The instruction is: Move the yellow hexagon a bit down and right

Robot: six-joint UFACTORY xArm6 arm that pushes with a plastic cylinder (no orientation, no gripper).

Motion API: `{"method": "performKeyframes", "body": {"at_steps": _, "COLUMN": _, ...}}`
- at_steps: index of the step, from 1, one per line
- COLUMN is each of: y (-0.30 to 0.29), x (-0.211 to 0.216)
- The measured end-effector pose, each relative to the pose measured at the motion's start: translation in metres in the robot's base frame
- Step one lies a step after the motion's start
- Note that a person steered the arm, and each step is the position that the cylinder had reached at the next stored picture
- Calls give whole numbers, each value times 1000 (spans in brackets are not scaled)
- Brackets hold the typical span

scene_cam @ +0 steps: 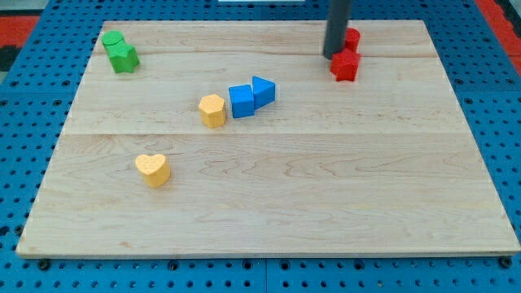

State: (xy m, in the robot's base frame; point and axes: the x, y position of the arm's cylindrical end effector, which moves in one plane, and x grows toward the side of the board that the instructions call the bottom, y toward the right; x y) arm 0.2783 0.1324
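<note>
The yellow hexagon [212,110] sits left of the board's middle, touching or nearly touching a blue cube [242,101]. A blue triangular block [263,90] lies against the cube's right side. My tip [334,55] is at the view's top right, far from the hexagon, right beside the two red blocks. The rod partly hides the upper red block [352,38].
A yellow heart [153,169] lies at the lower left. Two green blocks [120,52] sit together at the top left corner. A red block [345,65] lies just right of my tip. The wooden board [326,203] rests on a blue pegboard.
</note>
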Motion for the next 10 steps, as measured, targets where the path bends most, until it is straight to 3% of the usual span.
{"method": "performKeyframes", "body": {"at_steps": 1, "y": 5, "x": 8}}
{"method": "performKeyframes", "body": {"at_steps": 3, "y": -165, "x": 11}}
{"method": "performKeyframes", "body": {"at_steps": 5, "y": -183, "x": 112}}
{"method": "performKeyframes", "body": {"at_steps": 6, "y": -238, "x": 111}}
{"method": "performKeyframes", "body": {"at_steps": 7, "y": -255, "x": 131}}
{"method": "performKeyframes", "body": {"at_steps": 8, "y": -190, "x": 164}}
{"method": "performKeyframes", "body": {"at_steps": 9, "y": -226, "x": 183}}
{"method": "performKeyframes", "body": {"at_steps": 10, "y": -290, "x": 158}}
